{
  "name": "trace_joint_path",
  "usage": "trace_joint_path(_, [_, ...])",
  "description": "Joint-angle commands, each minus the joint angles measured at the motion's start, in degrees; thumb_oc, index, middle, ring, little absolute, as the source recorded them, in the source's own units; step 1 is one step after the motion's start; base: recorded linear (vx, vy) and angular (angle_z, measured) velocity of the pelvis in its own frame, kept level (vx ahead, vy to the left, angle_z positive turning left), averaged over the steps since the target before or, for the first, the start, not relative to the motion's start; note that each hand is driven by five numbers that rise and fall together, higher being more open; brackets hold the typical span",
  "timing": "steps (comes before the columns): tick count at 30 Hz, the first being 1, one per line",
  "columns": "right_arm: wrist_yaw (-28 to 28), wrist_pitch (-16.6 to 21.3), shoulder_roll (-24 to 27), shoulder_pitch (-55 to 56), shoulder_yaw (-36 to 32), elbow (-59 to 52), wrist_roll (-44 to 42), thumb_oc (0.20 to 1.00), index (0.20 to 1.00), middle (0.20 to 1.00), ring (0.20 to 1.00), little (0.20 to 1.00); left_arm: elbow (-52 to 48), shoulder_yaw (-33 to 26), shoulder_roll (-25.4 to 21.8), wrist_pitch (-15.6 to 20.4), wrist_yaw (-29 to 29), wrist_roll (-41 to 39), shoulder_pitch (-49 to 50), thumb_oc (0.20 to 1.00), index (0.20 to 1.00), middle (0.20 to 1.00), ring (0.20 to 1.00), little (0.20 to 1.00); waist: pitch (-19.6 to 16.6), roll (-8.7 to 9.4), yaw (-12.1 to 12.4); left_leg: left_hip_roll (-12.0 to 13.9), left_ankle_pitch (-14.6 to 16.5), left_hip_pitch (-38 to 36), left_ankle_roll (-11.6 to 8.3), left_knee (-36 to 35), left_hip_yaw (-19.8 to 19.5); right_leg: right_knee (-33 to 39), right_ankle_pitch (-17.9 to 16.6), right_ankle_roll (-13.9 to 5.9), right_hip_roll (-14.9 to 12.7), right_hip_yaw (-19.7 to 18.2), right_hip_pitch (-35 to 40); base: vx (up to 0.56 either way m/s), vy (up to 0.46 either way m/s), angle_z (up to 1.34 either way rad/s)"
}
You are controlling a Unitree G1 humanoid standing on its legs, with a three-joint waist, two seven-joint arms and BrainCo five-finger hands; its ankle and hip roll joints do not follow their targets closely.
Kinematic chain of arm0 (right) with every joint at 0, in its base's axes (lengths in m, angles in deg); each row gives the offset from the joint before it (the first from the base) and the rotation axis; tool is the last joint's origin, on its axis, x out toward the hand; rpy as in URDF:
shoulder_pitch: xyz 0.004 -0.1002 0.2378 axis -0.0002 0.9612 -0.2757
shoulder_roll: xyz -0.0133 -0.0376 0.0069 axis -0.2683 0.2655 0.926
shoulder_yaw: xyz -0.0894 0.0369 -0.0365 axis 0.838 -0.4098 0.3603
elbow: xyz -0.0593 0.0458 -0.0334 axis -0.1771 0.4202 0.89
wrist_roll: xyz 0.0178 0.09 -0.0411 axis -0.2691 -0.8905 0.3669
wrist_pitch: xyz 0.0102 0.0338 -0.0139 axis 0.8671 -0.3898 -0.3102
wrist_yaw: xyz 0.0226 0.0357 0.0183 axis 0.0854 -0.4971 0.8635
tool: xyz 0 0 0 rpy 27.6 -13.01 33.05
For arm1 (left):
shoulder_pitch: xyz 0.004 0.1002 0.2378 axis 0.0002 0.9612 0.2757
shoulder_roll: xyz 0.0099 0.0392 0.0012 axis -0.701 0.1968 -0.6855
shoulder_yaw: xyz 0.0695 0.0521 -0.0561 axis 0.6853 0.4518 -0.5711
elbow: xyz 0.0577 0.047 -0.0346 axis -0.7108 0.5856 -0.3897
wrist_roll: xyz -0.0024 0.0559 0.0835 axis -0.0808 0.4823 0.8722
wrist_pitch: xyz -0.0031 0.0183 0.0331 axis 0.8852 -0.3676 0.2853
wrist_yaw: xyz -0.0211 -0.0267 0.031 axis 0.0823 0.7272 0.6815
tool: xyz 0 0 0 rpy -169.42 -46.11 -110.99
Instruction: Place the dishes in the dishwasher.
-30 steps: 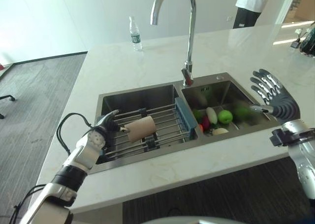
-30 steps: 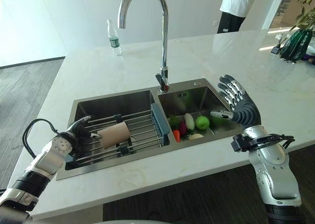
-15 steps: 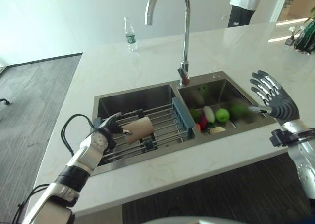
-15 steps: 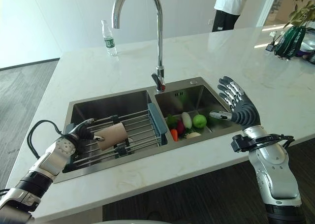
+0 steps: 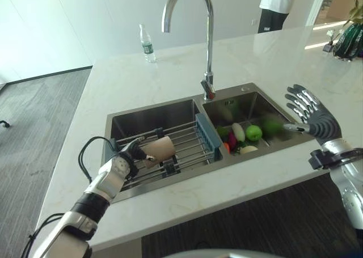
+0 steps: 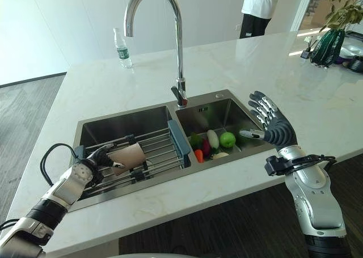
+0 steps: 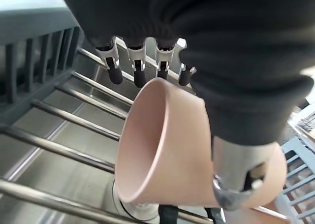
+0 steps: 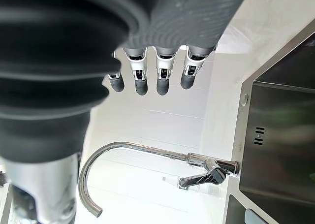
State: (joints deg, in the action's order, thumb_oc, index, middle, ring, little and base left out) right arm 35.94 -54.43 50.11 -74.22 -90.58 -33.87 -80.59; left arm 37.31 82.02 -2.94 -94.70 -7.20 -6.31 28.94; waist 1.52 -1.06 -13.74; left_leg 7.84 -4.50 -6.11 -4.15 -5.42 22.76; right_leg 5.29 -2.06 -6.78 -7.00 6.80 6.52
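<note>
— Since a second ago the left hand [image 5: 126, 160] has shifted, still open, thumb and fingers around the pink cup [image 6: 128, 154] on the sink rack [image 6: 161, 150].
— Light, probably rigid and slick; hold near its rim. Right hand [image 6: 273, 126] spread, idle.

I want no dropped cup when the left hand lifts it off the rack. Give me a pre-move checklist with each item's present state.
1. Left hand on the cup: ok; in the left wrist view the thumb and fingers are open round it.
2. Grip firm enough to lift: not ok; the hand is still open.
3. Cup free of the rack: not ok; it lies on its side on the bars in the left basin.
4. Path upward clear: ok; nothing stands over the cup, and the faucet is off to the side.
5. Right hand out of the way: ok; it hangs open over the right edge of the sink.
6. Dishwasher located: cannot tell.
</note>
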Motion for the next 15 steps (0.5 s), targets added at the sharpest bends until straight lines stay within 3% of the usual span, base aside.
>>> trace_joint_path(1, [0.6, 1.8, 2.7, -7.2, -1.0, -3.4, 0.1, 1.000, 1.000, 1.000, 1.000, 1.000, 3.8, -0.6, -0.7, 0.9, -1.7, 3.6, -7.4, 1.000, 1.000, 1.000, 1.000, 1.000, 0.2, -1.35, 0.0, 7.3, 3.4, -5.2, -3.79, 0.4, 3.7, -0.3, 1.1, -4.33, -3.2, 4.0, 0.1, 0.00, 0.000, 0.00])
trace_joint_path(15, [1.9, 0.9, 3.0, -7.7, -0.9, -3.5, -0.2, 1.000, 1.000, 1.000, 1.000, 1.000, 8.7, 0.0, 1.4, 0.5, -3.1, 5.6, -7.0, 1.000, 1.000, 1.000, 1.000, 1.000, 0.2, -1.26, -0.9, 7.1, 3.9, -5.8, -3.64, 0.4, 4.2, -0.3, 1.4, -4.35, -3.0, 3.2, 0.3, 0.01, 0.001, -0.03])
